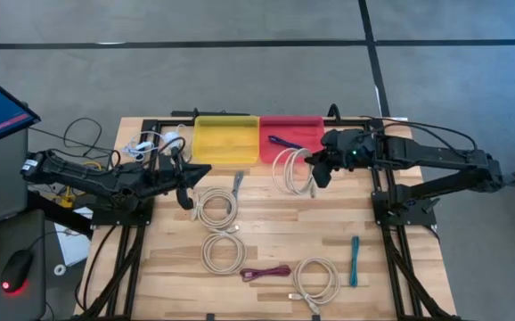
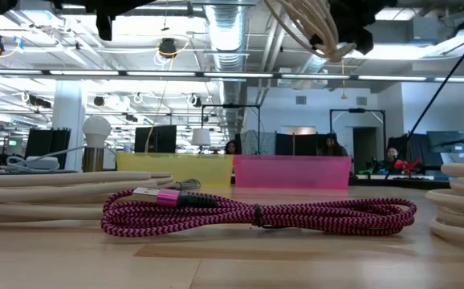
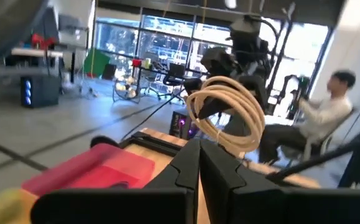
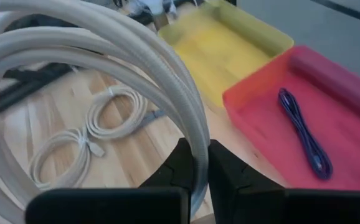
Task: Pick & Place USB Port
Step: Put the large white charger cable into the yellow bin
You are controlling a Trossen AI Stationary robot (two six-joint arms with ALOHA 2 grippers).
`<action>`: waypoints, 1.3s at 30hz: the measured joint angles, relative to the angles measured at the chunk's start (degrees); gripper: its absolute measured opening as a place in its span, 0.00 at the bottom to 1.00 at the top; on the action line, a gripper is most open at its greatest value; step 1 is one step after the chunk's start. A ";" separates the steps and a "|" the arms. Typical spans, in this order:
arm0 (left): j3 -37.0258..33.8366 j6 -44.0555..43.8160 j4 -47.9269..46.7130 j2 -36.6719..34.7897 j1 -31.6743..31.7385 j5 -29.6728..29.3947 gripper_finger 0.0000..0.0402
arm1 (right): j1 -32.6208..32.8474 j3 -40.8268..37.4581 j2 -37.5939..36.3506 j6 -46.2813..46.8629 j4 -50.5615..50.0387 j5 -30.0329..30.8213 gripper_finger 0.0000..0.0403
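My right gripper [image 1: 315,176] is shut on a coiled cream USB cable [image 1: 290,169], held above the table by the near edge of the red tray [image 1: 304,123]. The coil also shows in the right wrist view [image 4: 105,56], in the left wrist view [image 3: 227,115] and at the top of the low view [image 2: 308,28]. A purple cable [image 4: 301,130] lies in the red tray. The yellow tray [image 1: 226,138] stands to its left. My left gripper [image 1: 189,201] is shut and empty at the table's left, above a cream coil [image 1: 215,209]. My right gripper pinches several strands of the cream coil [image 4: 195,155] between its two fingers, at one side of the loop. The coil is lifted clear of the table and stands out from the fingers toward the table's left.
On the table lie more cream coils [image 1: 222,251] [image 1: 315,278], a magenta braided cable [image 2: 256,213], a teal cable [image 1: 354,260] and a grey cable [image 1: 237,183]. Loose wires [image 1: 146,143] sit at the far left. People sit in the room beyond the table.
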 joint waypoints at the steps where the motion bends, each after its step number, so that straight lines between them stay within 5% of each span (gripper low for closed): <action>1: 0.00 -1.13 0.00 0.00 0.94 1.81 0.03 | 0.00 0.06 0.47 -0.30 0.91 -0.02 0.04; 13: 0.00 -14.95 1.83 7.22 10.18 19.40 0.14 | -0.70 0.02 5.19 -2.78 8.38 -0.21 0.04; 18: -0.04 -19.40 13.26 11.14 11.21 24.71 0.24 | -0.63 0.02 7.45 -2.77 11.07 -0.20 0.04; 22: 0.00 -21.67 19.94 13.67 11.22 26.00 0.31 | -0.63 0.00 9.37 -2.76 14.64 -0.20 0.04; 39: 0.00 -28.20 21.33 18.80 11.20 26.02 0.48 | -0.63 0.00 11.88 -2.69 22.70 -0.13 0.04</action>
